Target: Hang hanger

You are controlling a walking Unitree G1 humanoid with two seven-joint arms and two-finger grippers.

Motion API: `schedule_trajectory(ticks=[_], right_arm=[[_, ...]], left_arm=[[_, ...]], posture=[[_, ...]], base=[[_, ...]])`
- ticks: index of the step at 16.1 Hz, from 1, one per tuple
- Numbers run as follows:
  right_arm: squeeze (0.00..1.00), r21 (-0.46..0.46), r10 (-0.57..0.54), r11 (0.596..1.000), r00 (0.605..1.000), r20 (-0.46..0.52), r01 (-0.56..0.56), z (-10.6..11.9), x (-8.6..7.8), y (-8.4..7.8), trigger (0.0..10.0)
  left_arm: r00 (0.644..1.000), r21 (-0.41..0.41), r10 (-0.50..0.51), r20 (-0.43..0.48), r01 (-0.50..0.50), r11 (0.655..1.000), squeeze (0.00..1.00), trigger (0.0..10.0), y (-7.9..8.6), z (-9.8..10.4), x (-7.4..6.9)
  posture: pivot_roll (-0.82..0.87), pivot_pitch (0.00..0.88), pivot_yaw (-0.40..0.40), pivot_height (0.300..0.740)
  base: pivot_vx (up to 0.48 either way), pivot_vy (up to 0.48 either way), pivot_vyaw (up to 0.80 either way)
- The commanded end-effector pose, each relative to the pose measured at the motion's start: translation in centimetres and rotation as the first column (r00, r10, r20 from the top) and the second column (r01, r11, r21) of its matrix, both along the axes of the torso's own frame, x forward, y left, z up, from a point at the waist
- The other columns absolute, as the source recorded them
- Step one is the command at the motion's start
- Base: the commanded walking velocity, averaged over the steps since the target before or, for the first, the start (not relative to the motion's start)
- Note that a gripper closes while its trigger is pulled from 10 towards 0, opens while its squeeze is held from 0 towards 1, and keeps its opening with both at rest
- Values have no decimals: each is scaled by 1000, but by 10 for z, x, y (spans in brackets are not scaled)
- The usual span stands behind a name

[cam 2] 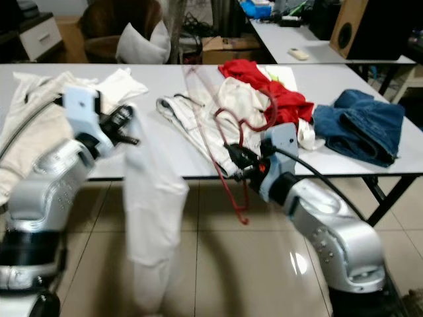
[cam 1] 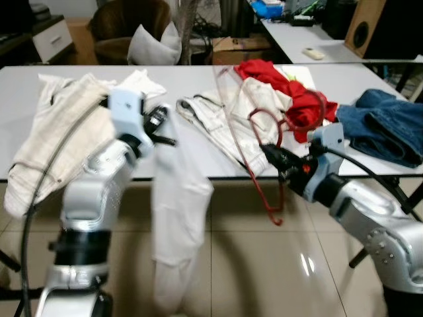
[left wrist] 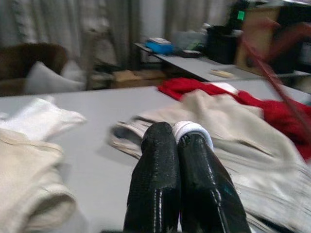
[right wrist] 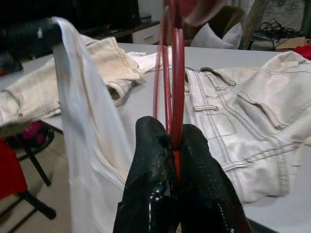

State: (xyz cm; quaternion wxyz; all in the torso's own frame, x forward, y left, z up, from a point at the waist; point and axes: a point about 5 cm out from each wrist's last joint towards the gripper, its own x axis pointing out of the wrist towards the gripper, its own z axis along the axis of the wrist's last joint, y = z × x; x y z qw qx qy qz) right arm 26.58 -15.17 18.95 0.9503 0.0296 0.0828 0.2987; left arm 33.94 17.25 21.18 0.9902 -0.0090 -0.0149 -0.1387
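Note:
A red wire hanger (cam 1: 268,132) stands tilted in front of the table edge, its hook end pointing right toward the red garment. My right gripper (cam 1: 277,158) is shut on its wire; the right wrist view shows the black fingers (right wrist: 155,145) pinching the red hanger (right wrist: 177,73). My left gripper (cam 1: 162,132) is shut on a white garment (cam 1: 178,218) that hangs down long before the table edge. A bit of white cloth (left wrist: 192,128) shows between the fingertips in the left wrist view. The white garment (right wrist: 82,121) hangs to the left of the hanger.
The white table (cam 1: 198,79) carries a beige garment (cam 1: 59,125) at left, a cream jacket (cam 1: 218,119) in the middle, a red garment (cam 1: 291,92) and blue jeans (cam 1: 383,125) at right. A brown chair with a pillow (cam 1: 142,33) and a second table (cam 1: 310,39) stand behind.

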Motion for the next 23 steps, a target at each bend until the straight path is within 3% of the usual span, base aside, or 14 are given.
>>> schedule_trajectory(ticks=[1, 7, 11, 13, 17, 19, 22, 23], right_arm=[[0, -11, -1, 1000, 1000, 24, 1, 5, 1, -7, 10000], [0, -27, 32, 999, 999, 29, -31, 12, 0, -16, 10000], [0, -103, 210, 973, 976, 50, -204, 26, -20, -27, 10000], [0, -143, 351, 928, 936, 15, -345, 32, -34, -27, 10000], [0, -165, 524, 831, 847, -89, -532, 36, -49, -23, 10000], [0, -220, 565, 789, 818, -107, -574, 36, -41, -18, 10000], [0, -309, 499, 813, 864, -64, -493, 37, -7, -8, 10000], [0, -316, 497, 814, 866, -55, -487, 37, -3, -6, 10000]], left_arm=[[998, 2, -13, 56, 13, 1000, 0, 10000, -3, 14, 4], [995, 19, -43, 92, 42, 999, 0, 10000, -6, 30, 18], [994, 33, -17, 108, 13, 999, 0, 10000, 2, 47, 38], [991, 51, -4, 135, -3, 999, 0, 10000, 7, 61, 49], [978, 39, 2, 209, -11, 999, 0, 10000, 15, 94, 59], [963, 16, -26, 268, 22, 1000, 0, 10000, 16, 126, 61], [923, -7, -89, 375, 99, 995, 0, 10000, 8, 165, 55], [917, -19, -88, 390, 103, 994, 0, 10000, 9, 172, 54]], posture=[[-2, 0, 37, 740], [8, 0, 32, 740], [0, 0, 45, 740], [-1, 0, 49, 740], [-2, 0, 52, 740], [5, 0, 51, 740], [14, 0, 45, 740], [14, 0, 45, 740]], base=[[319, 0, 0], [317, 0, -501], [318, 0, 0], [317, 0, 0], [317, 0, 0], [317, 0, 0], [317, 0, 0], [319, 0, 0]])
